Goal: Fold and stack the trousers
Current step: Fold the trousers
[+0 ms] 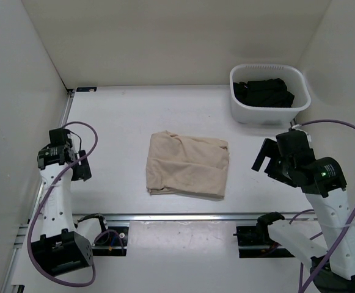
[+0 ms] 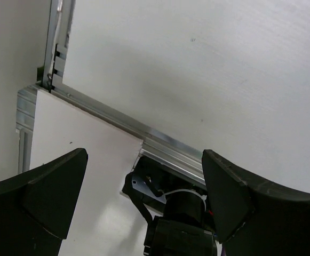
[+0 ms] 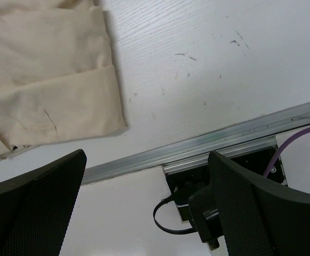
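Folded beige cotton trousers (image 1: 187,165) lie in a wrinkled rectangle at the middle of the white table (image 1: 116,116). The left gripper (image 2: 144,154), at their 9 o'clock, and the right gripper (image 3: 146,156), at 3 o'clock, hover clear of the cloth, jaws spread wide and holding nothing. A white plastic basket (image 1: 266,116) containing a black garment (image 1: 264,93) sits at 1 o'clock.

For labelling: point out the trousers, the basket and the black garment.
trousers (image 1: 187,166), top view, middle of the fold
basket (image 1: 269,116), top view, near wall
black garment (image 1: 264,93), top view, its middle
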Robot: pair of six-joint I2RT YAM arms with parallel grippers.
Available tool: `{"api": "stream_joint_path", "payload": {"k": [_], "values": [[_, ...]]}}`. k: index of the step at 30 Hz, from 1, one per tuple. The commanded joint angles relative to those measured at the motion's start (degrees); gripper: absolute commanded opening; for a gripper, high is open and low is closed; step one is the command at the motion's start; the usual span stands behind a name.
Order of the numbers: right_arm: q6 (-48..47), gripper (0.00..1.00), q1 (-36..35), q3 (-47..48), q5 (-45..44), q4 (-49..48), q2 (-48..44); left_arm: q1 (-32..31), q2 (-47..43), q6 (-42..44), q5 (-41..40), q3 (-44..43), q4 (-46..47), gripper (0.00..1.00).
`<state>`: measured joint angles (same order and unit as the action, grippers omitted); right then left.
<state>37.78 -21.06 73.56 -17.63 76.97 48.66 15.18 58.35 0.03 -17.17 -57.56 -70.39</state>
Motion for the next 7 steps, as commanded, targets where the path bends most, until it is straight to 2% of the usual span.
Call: {"api": "stream_joint_path", "payload": {"k": [1, 7], "values": [[-0.6, 0.99, 0.1, -1.9, 1.5, 5.9, -1.0, 0.2, -0.3, 0.0, 2.8, -5.4, -2.6, 1.00], [0.0, 0.99, 0.1, -5.1, 1.5, 3.4, -2.7, 0.2, -0.9, 0.0, 3.4, -6.6, -3.9, 1.00]]}}
